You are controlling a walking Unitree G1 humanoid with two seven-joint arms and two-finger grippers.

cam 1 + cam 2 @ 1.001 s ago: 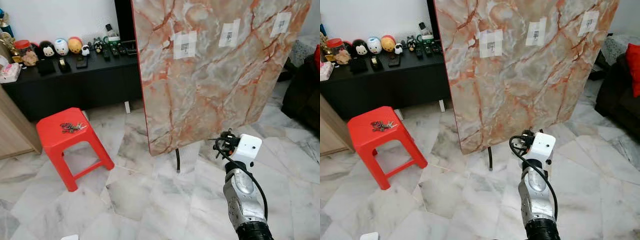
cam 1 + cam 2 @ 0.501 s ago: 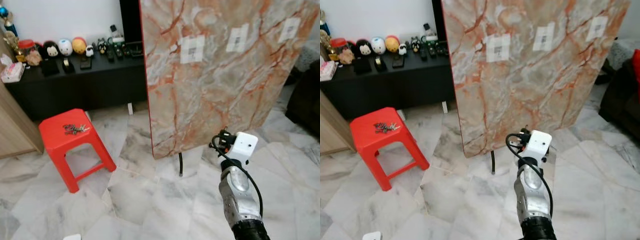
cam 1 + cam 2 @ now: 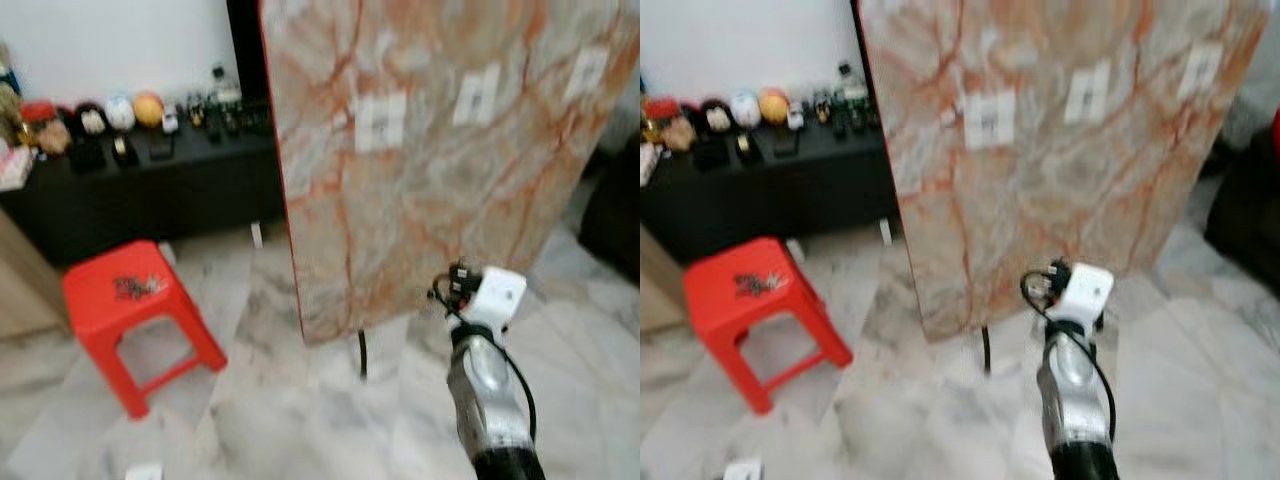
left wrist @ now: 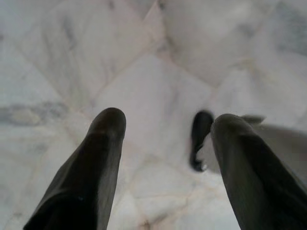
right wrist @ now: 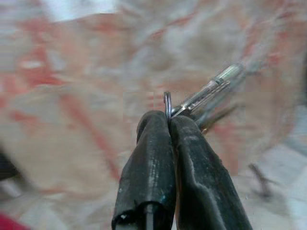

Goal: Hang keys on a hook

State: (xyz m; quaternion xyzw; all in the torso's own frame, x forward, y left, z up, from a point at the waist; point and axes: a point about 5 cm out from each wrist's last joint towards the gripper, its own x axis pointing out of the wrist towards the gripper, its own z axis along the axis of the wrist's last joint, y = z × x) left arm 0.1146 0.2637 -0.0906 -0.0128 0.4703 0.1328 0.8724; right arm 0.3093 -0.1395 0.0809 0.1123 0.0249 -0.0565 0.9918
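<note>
The right gripper (image 5: 168, 125) is seen closed, its two black fingers (image 5: 148, 158) pressed together on a key ring, with the keys (image 5: 206, 93) projecting past the fingertips. In the head views the right arm (image 3: 485, 385) is raised in front of the robot, its white wrist housing (image 3: 497, 293) held just before the lower edge of the marble-patterned panel (image 3: 440, 140). The gripper's dark parts show to the left of that housing there.

The left gripper (image 4: 165, 122) is held with its fingers (image 4: 103, 143) spread well apart and nothing between them, pointed down at the marble floor (image 4: 144, 57). A dark curved object lies on the floor beyond the fingertips; it cannot be identified.

Ahead of the right gripper the panel stands upright, with three pale labels (image 3: 381, 121) fixed across its face. No detail of the labels can be read, as the head views are blurred.

Well to the left of the right gripper a red stool (image 3: 125, 310) stands on the floor, with a small dark cluster (image 3: 133, 288) on its seat, possibly a second set of keys. Beyond the stool a black cabinet (image 3: 150, 195) is set against the wall, with small figurines (image 3: 120, 112) lined along its top.
</note>
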